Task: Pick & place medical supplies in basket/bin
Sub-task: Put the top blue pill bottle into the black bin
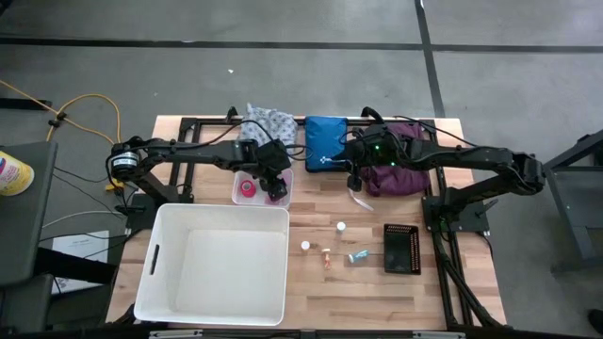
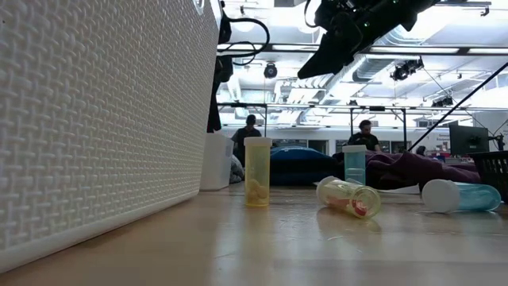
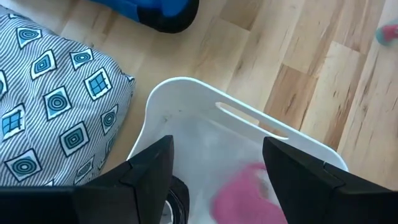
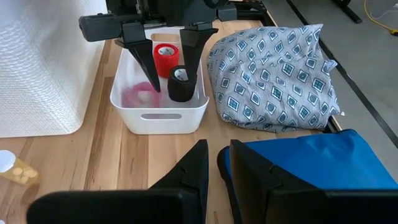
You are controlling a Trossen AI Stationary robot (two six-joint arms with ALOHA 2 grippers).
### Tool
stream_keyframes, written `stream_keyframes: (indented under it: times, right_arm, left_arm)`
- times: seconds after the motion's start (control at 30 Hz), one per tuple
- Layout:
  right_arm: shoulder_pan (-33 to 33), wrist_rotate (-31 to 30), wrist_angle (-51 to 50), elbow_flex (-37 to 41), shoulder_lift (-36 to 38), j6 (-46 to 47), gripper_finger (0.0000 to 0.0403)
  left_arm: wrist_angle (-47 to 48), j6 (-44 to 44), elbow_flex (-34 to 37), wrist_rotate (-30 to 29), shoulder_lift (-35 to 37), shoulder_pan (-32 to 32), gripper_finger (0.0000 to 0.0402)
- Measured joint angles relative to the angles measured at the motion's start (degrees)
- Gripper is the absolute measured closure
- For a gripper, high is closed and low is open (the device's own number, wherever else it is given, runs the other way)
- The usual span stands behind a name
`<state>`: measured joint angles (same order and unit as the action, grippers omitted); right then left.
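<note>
My left gripper [image 4: 169, 87] hangs open over a small white bin [image 4: 158, 118] at the table's far middle, fingers slanting down into it. A blurred pink tape roll [image 4: 140, 96] shows in the bin below the fingers, also in the left wrist view [image 3: 242, 193]. A red roll [image 4: 165, 59] and a black roll [image 4: 180, 86] lie in the same bin, the black one close by one finger. My right gripper [image 4: 217, 155] hovers shut above the blue pouch's [image 4: 311, 162] near edge. The grey-white patterned cloth [image 4: 273, 74] lies beside the bin, the purple cloth [image 1: 400, 165] under the right arm.
A large white basket [image 1: 212, 264] fills the near left. Several small vials [image 1: 340, 226] [image 1: 327, 256] lie scattered on the wood right of it, some upright [image 2: 257, 171], some on their sides [image 2: 349, 197]. A black gridded basket [image 1: 401, 248] sits near the right edge.
</note>
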<state>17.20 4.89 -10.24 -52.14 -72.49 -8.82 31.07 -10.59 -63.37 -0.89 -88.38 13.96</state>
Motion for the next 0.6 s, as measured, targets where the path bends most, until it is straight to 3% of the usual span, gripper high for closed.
stream_keyframes:
  times: [0.43,0.6]
  right_arm:
    - [0.0,0.0,0.0,0.0,0.0,0.0,0.0348]
    - [0.0,0.0,0.0,0.0,0.0,0.0,0.0348]
  left_arm:
    - [-1.2,0.7,0.0,1.1,0.2,0.0,0.0161]
    - [-4.7,2.9,0.0,1.2,3.4,0.0,0.0161]
